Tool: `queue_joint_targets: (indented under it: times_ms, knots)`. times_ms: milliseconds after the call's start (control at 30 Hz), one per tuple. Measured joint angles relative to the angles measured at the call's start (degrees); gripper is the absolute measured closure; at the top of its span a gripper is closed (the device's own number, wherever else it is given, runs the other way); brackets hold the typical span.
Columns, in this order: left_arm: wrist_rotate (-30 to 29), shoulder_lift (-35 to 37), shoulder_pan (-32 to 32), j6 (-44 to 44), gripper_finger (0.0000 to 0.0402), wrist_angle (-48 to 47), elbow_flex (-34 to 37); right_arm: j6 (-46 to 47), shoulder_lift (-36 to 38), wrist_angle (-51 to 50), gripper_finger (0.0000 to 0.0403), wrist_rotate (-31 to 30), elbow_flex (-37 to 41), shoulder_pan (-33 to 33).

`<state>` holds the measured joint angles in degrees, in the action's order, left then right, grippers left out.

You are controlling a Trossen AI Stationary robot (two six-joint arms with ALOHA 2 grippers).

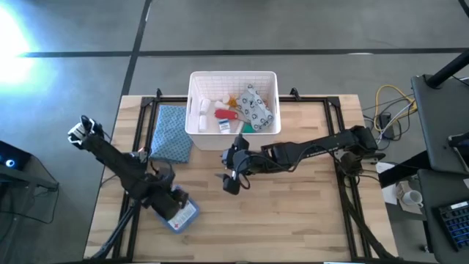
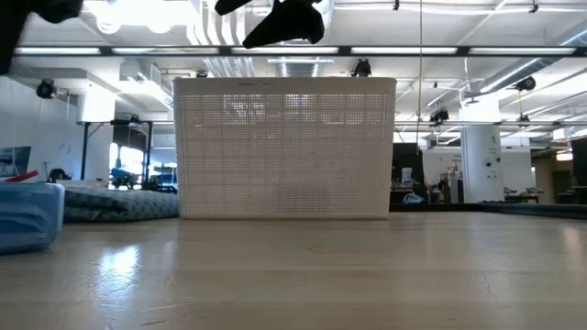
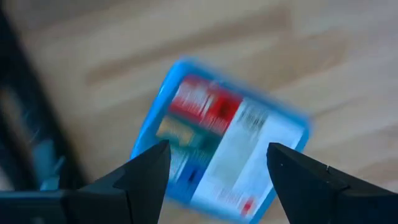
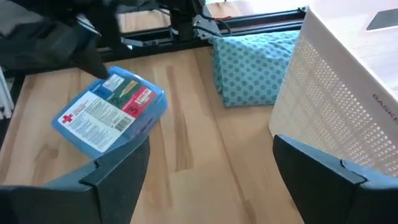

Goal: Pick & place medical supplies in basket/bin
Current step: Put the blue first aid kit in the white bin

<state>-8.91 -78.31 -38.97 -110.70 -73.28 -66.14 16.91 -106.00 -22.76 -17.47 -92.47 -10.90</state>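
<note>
From above: my left end effector (image 1: 178, 210) sits right over the flat blue box with the red-and-white label (image 1: 183, 215), at the near-left of the pale wooden bench (image 1: 293, 220). The white slotted plastic basket (image 1: 196, 103), already holding several supplies, is well apart at the far middle. My right end effector (image 1: 231, 180) hangs empty in front of the basket, well off from the box, so the left is nearer.

Table level: the box's blue edge (image 2: 27, 215) shows at far left, resting on the bench.

Left wrist: my fingers (image 3: 146, 174) are spread, hovering over the box (image 3: 221, 152), whose long axis runs skewed to the gap between them.

Right wrist: fingers (image 4: 118, 171) apart, nothing held.
</note>
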Motion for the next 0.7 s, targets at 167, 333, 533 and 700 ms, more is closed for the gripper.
queue_joint_targets:
  times_ms: [167, 333, 533, 700]
  knots:
    - [8.4, -6.6, -3.0, -3.6, 0.0156, -0.7, -3.6, 0.0, 0.0, -3.8, 0.0074, 2.1, 0.0, 0.0]
    - [12.9, -10.9, -6.8, -13.3, 0.0156, 2.3, -3.8, -1.2, 0.0, -6.9, 0.0074, 4.7, 0.6, 0.0]
    - [9.3, -13.0, -11.6, -23.1, 0.0156, 8.4, -3.2, -3.0, 0.0, -7.1, 0.0074, 4.6, 0.7, 0.1]
    - [0.1, -13.6, -11.5, -23.4, 0.0156, 9.9, -3.2, -4.0, 0.0, -7.1, 0.0074, 4.6, 0.8, 0.0]
